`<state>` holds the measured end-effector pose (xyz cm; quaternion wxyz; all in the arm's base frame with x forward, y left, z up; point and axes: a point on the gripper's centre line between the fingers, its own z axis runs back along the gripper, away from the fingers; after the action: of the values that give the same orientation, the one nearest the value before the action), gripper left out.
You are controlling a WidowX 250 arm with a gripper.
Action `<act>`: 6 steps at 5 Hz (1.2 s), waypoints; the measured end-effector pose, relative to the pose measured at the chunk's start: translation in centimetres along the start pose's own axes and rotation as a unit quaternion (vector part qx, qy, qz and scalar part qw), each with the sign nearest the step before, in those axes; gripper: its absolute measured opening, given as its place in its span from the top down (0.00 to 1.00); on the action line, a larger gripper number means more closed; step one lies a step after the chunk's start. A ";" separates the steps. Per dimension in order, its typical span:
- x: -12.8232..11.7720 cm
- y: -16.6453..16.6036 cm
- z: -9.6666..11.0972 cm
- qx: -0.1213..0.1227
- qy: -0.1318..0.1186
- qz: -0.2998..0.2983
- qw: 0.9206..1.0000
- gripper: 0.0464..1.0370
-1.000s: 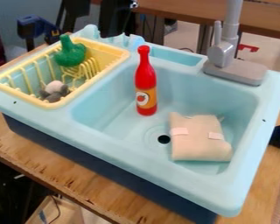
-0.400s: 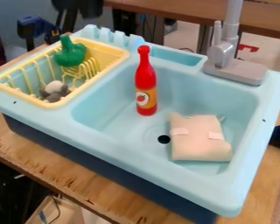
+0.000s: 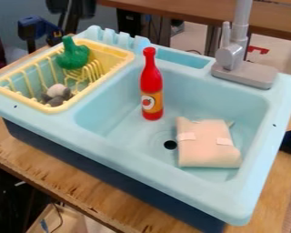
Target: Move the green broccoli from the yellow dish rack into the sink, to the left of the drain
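Honestly, the tall red bottle (image 3: 152,86) looks the likeliest trouble: upright in the sink (image 3: 172,184), left of the tan cloth bundle (image 3: 205,152), it could topple if its slim neck were bumped. At the far left, beyond the yellow rack (image 3: 51,109), hangs the black hand (image 3: 70,9), how wide I can't tell; swung low, it might clip the green toy vegetable (image 3: 72,54).
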<state>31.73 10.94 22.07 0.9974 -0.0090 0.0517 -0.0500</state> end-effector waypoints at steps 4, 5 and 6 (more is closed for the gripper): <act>2.5 4.8 -4.1 -0.053 0.020 0.025 0.998 0.04; 3.0 5.2 -4.6 -0.052 0.026 0.030 0.998 0.04; 3.1 5.6 -5.7 -0.047 0.044 0.036 0.997 0.10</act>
<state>34.76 16.09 15.93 0.9937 -0.0522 0.0980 -0.0122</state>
